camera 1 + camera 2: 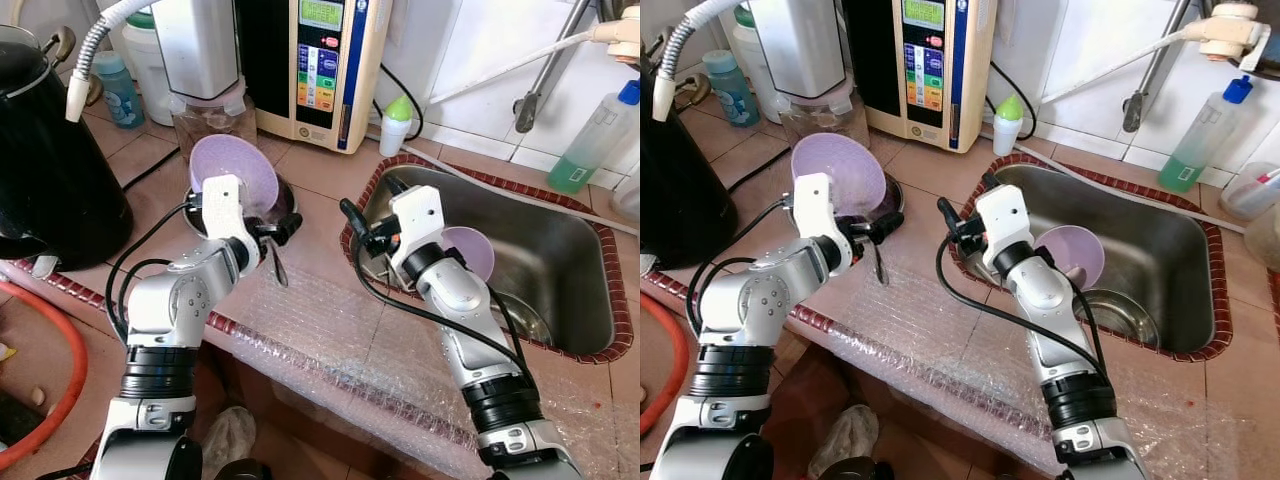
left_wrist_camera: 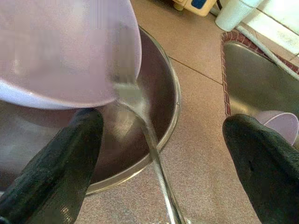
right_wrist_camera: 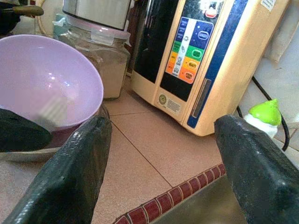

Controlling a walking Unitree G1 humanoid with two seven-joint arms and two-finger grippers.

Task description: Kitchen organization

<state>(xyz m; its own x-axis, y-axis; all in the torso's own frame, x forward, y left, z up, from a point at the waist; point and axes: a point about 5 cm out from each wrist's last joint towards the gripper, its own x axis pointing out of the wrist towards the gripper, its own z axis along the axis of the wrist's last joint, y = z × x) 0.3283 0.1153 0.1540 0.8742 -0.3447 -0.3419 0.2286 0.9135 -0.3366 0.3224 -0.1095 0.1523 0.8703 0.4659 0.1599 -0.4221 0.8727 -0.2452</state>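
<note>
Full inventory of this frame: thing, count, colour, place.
plastic bowl: 2, lilac; one tilted in the steel bowl, one in the sink
steel bowl: 1, silver, counter left of the sink
sink: 1, steel, right
water ioniser: 1, cream and black, back wall
glass jar: 1, clear, left of the ioniser
squeeze bottle: 1, white with green cap, beside the ioniser
spray bottle: 1, green liquid, back right
kettle: 1, black, far left
bubble wrap: clear, counter front
left gripper: fingers open, at the steel bowl
right gripper: fingers open, at the sink's left rim
</note>
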